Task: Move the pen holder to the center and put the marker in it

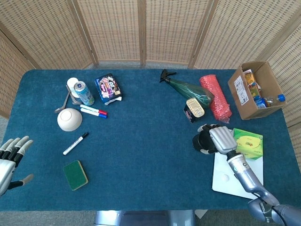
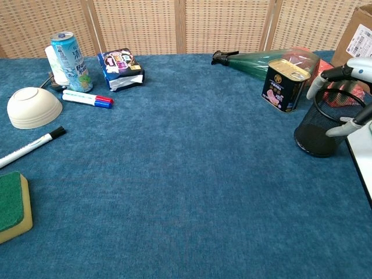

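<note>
The black mesh pen holder (image 1: 200, 142) (image 2: 315, 134) stands upright at the right of the blue table, next to a white board. My right hand (image 1: 220, 139) (image 2: 347, 93) wraps it from the right, fingers curled over the far rim and the thumb on the near wall. A white marker with a black cap (image 1: 75, 143) (image 2: 30, 147) lies at the left front. Over the table's left front part my left hand (image 1: 11, 157) hovers open with spread fingers, a good way left of the marker.
A red and a blue marker (image 1: 93, 111), a white bowl (image 1: 69, 119), a can (image 1: 83, 92) and a snack bag (image 1: 108, 87) sit back left. A green sponge (image 1: 75, 174) lies front left. A tin (image 2: 285, 83), spray bottle (image 1: 186, 87), red roll (image 1: 215, 98) and cardboard box (image 1: 254, 89) crowd the right.
</note>
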### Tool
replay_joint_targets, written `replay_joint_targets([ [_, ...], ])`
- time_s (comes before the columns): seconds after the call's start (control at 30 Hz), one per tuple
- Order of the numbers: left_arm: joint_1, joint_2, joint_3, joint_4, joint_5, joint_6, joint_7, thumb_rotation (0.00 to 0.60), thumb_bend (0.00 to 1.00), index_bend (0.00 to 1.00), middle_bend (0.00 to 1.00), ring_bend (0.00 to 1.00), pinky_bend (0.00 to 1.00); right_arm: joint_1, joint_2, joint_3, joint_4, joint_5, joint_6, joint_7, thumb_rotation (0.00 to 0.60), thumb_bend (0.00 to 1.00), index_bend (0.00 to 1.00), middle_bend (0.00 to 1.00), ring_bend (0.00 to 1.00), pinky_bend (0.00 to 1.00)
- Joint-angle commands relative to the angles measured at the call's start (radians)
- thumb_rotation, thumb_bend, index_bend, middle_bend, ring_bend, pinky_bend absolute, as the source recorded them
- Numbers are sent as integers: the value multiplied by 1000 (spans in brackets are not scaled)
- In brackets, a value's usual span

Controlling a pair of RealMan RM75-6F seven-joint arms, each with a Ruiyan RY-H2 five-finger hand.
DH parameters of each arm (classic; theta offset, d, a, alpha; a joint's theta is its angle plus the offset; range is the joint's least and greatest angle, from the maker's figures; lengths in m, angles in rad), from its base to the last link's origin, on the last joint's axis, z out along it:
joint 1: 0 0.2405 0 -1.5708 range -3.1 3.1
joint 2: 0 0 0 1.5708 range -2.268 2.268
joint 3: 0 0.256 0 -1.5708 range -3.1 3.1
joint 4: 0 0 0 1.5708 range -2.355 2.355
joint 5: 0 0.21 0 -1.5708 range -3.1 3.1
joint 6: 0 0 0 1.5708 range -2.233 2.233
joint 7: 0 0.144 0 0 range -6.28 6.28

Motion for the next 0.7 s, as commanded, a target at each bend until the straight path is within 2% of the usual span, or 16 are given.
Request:
replay_joint_targets([
  [0.03, -1, 0, 0, -1, 2, -1, 1, 600, 43, 29, 0, 0, 0, 2, 14, -6, -34, -34, 21, 3, 600, 0, 484, 499, 426, 395],
  [0.2, -3, -2, 3, -2, 9, -4, 6, 600, 42, 30, 0, 0, 0, 33, 35, -9, -114, -99, 29, -48, 600, 0, 492, 501, 427, 399],
  [0.47, -2, 1, 8, -4, 20, 1, 0, 600, 42, 30, 0, 0, 0, 121, 14, 5, -253, -153, -43, -190, 600, 0, 492, 501, 428, 401],
  [0.6, 2, 4, 11, -4, 29, 13, -9, 600, 42, 30, 0, 0, 0, 175, -29, 28, -313, -144, -98, -263, 600, 0, 492, 501, 427, 400],
  [0.7, 5, 9, 14, -5, 40, 24, -27, 600, 42, 30, 0, 0, 0, 258, -128, 76, -341, -87, -192, -387, 600, 0, 493, 501, 428, 400],
])
